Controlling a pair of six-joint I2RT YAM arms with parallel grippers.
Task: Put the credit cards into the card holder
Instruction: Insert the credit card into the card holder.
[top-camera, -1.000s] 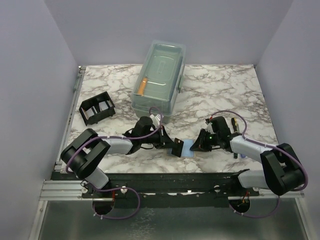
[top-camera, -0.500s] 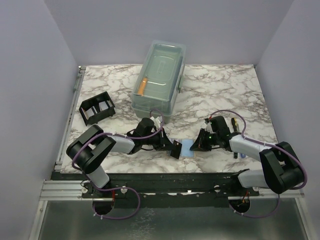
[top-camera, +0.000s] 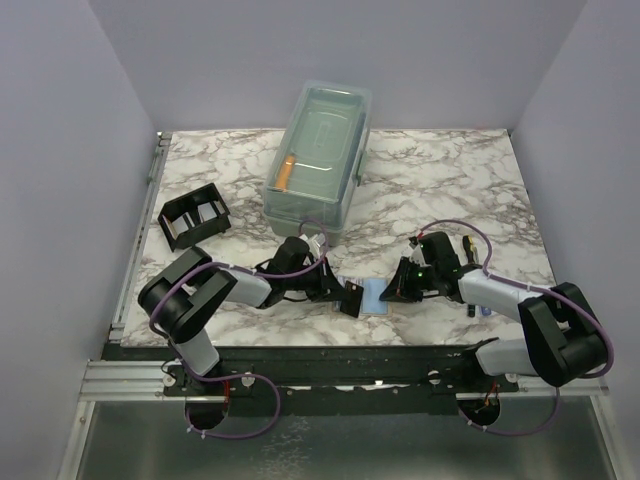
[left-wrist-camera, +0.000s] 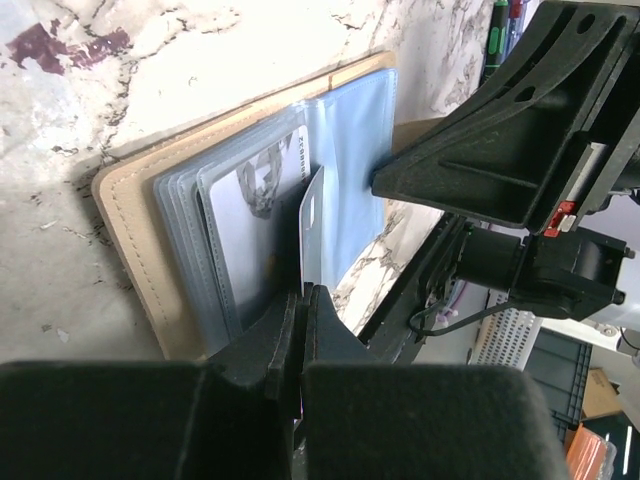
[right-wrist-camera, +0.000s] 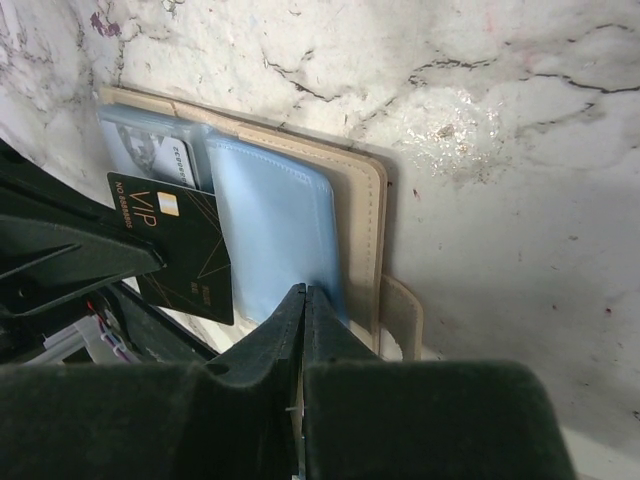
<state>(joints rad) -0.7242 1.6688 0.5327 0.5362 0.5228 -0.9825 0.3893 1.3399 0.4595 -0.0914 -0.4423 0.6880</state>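
Note:
The card holder (top-camera: 374, 297) is a tan wallet (left-wrist-camera: 130, 250) with clear blue sleeves, lying open near the table's front edge between both arms. My left gripper (top-camera: 340, 292) is shut on a dark VIP credit card (right-wrist-camera: 185, 255), held upright at the holder's left side. In the left wrist view this card (left-wrist-camera: 312, 225) shows edge-on above the closed left gripper (left-wrist-camera: 303, 295). My right gripper (right-wrist-camera: 305, 295) is shut on the lower edge of a light blue sleeve (right-wrist-camera: 275, 230). A pale printed card (right-wrist-camera: 150, 150) sits inside another sleeve.
A large clear lidded box (top-camera: 318, 160) with an orange item inside stands at the back centre. A black divided rack (top-camera: 195, 218) sits at the left. The black front rail (top-camera: 350, 360) runs just below the holder. The two grippers are a few centimetres apart.
The left arm's elbow and shoulder link swung a little to the right. The dark card stayed at the holder's left edge. The right arm has not visibly moved.

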